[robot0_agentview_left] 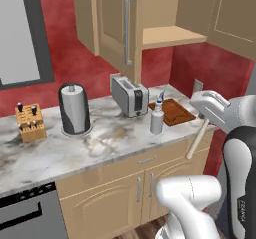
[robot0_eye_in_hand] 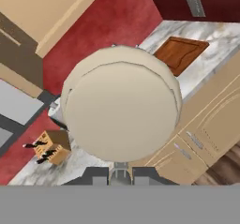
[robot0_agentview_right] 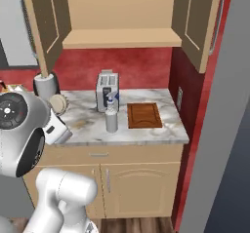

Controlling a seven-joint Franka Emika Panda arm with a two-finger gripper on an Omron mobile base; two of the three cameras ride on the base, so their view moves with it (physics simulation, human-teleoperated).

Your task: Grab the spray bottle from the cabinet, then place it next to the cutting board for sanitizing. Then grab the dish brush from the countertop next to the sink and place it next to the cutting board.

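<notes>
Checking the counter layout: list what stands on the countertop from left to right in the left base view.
Knife block → paper towel holder → toaster → spray bottle → cutting board, all on the countertop.

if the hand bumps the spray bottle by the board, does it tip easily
Probably yes: the spray bottle stands upright, tall and narrow, with its trigger head on top. It likely slides a little on the smooth marble countertop first.
</notes>
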